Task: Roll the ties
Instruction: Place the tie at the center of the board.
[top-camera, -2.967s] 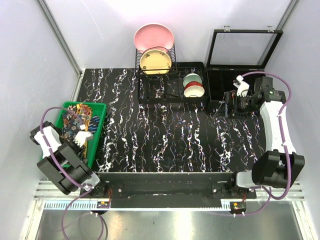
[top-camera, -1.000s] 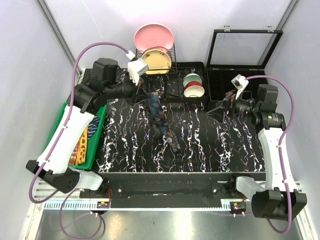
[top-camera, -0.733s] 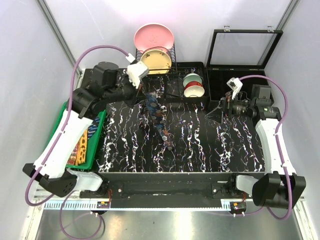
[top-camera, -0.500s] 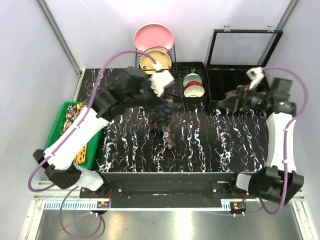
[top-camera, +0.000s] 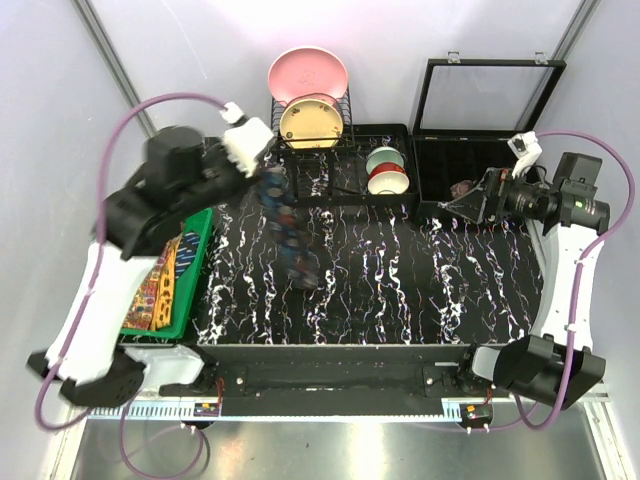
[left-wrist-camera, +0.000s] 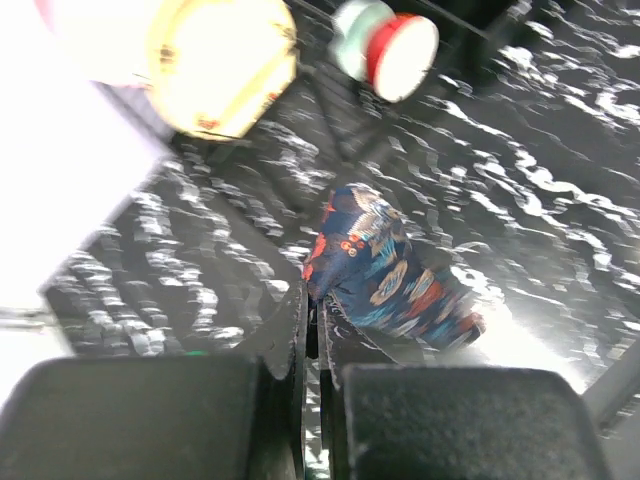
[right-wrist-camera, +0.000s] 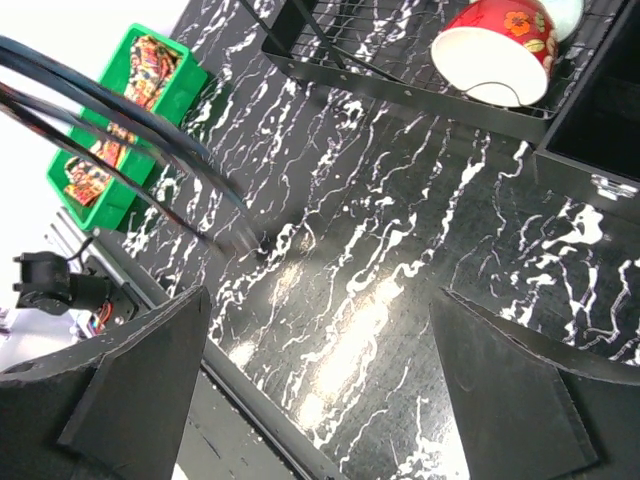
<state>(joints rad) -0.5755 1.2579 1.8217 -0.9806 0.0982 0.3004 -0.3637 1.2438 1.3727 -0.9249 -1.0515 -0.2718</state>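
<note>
My left gripper (top-camera: 270, 182) is shut on the top end of a dark blue tie with reddish motifs (top-camera: 292, 238). The tie hangs from it above the black marbled table (top-camera: 400, 290), blurred by motion. In the left wrist view the jaws (left-wrist-camera: 312, 325) pinch the tie's end (left-wrist-camera: 390, 275). A yellow-orange paisley tie (top-camera: 150, 290) lies in the green bin (top-camera: 200, 262) at the left. A small brownish coil (top-camera: 465, 187) sits in the black box. My right gripper (top-camera: 452, 210) is open and empty, in the air beside that box, with its fingers (right-wrist-camera: 125, 385) spread wide.
A black dish rack (top-camera: 340, 185) at the back holds pink (top-camera: 307, 72) and yellow plates (top-camera: 312, 122) and a red bowl (top-camera: 388, 180). The black box (top-camera: 440, 160) with its lid raised stands at back right. The green bin also shows in the right wrist view (right-wrist-camera: 70, 175).
My left gripper went from the green bin up over the table with the dark blue tie, then swung back to the left. The hanging tie swings with it. My right gripper rose slightly.
</note>
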